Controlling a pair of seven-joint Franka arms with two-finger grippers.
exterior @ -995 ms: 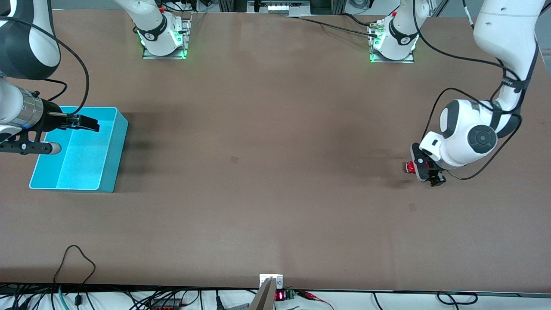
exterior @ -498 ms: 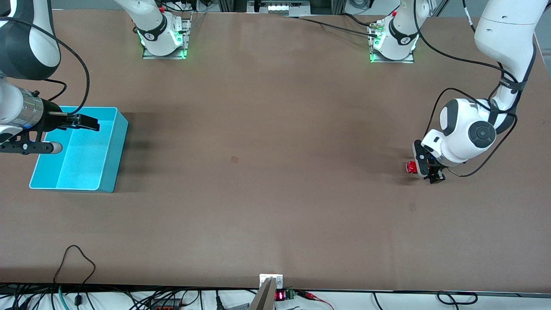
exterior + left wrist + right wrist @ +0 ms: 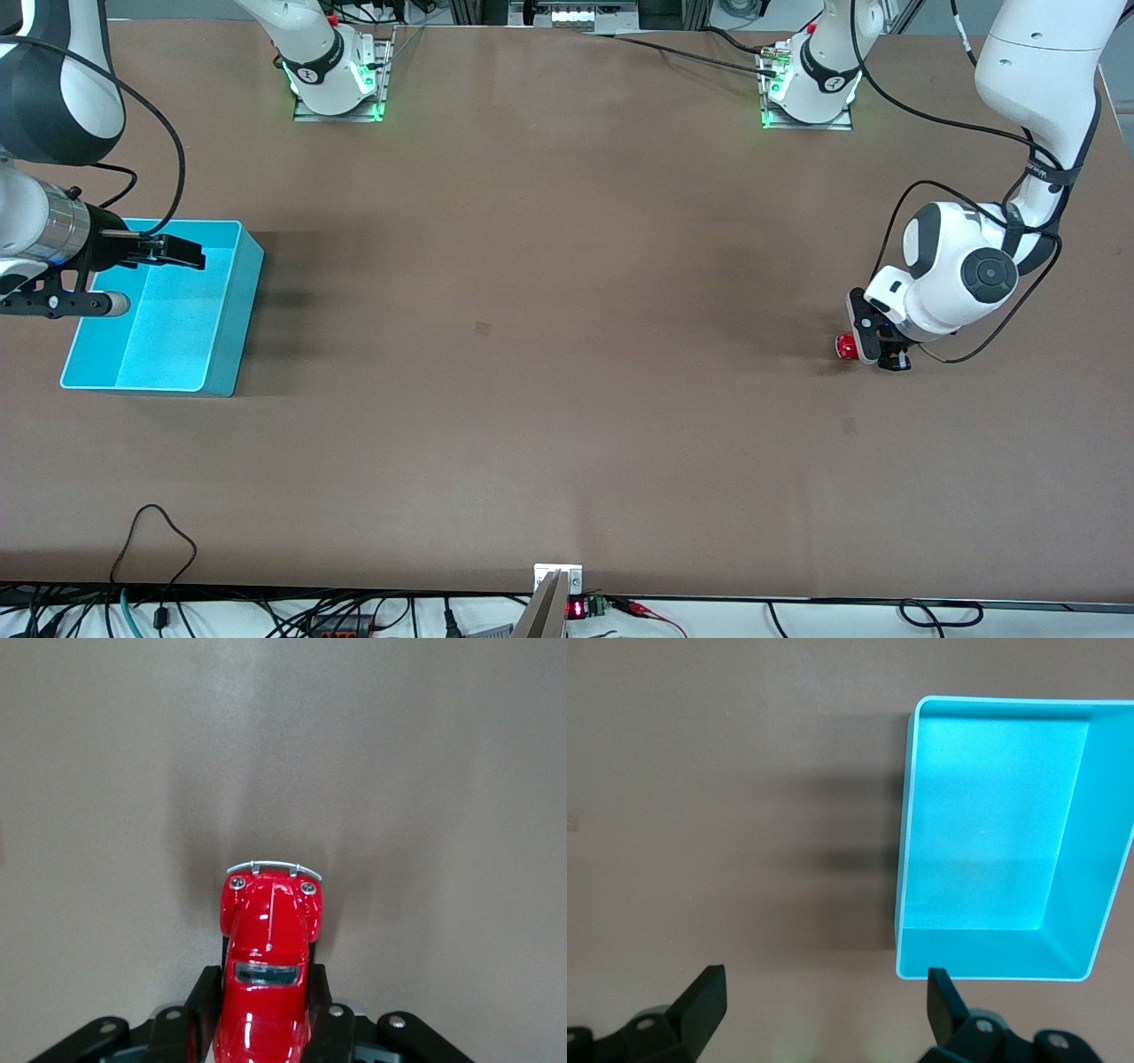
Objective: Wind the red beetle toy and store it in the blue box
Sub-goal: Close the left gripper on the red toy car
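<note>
The red beetle toy (image 3: 846, 346) stands on the table toward the left arm's end. My left gripper (image 3: 874, 351) is down at the table and shut on it. In the left wrist view the toy (image 3: 268, 939) is clamped by its sides between the black fingers (image 3: 202, 1010) of the left gripper (image 3: 263, 997), with its silvery bumper pointing away from the hand. The blue box (image 3: 251, 266) sits open and empty at the right arm's end. My right gripper (image 3: 182, 254) hangs open over the box. In the right wrist view the right gripper (image 3: 824, 985) holds nothing and the box (image 3: 992, 842) lies just ahead of it.
The two arm bases (image 3: 337, 80) (image 3: 811, 84) stand along the table's edge farthest from the front camera. A small metal fixture (image 3: 556, 585) and cables lie at the table's edge nearest that camera. Bare brown tabletop (image 3: 549, 310) stretches between toy and box.
My left gripper's fingers have closed onto the red beetle toy, and the left wrist has drawn in slightly. The right arm has not moved.
</note>
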